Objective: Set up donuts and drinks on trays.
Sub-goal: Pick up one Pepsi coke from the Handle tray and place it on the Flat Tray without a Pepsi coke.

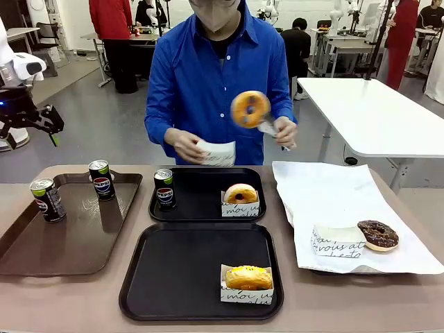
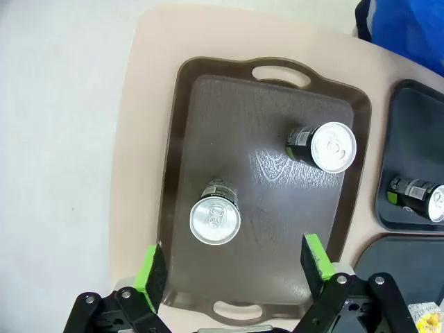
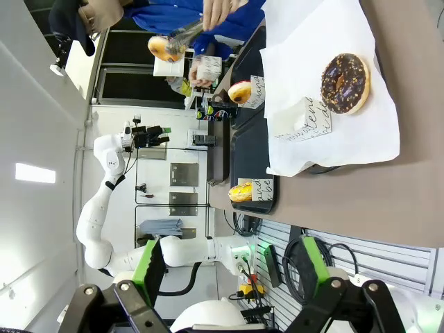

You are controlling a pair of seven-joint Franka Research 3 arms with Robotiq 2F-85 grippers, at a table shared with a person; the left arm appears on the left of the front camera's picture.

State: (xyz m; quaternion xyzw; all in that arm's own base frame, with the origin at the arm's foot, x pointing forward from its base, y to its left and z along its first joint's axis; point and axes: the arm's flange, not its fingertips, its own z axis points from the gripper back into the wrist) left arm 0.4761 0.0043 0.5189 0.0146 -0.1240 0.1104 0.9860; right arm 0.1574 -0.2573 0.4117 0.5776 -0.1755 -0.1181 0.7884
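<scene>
Left gripper [image 2: 232, 262], jaws released, is hovering over the brown tray [image 2: 208, 118]. A Pepsi can [image 2: 215, 216] is standing at its twelve o'clock. Probably rigid, light and slick, so gripping mid-body suits. Right gripper [image 3: 230, 263] is gaping, empty.

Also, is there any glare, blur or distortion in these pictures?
Front view: the held donut looks slightly motion-blurred; the brown tray mirrors a can on it. Left wrist view: a white glare patch on that tray's middle. Right wrist view: rolled sideways, yet the chocolate donut is sharp.
</scene>
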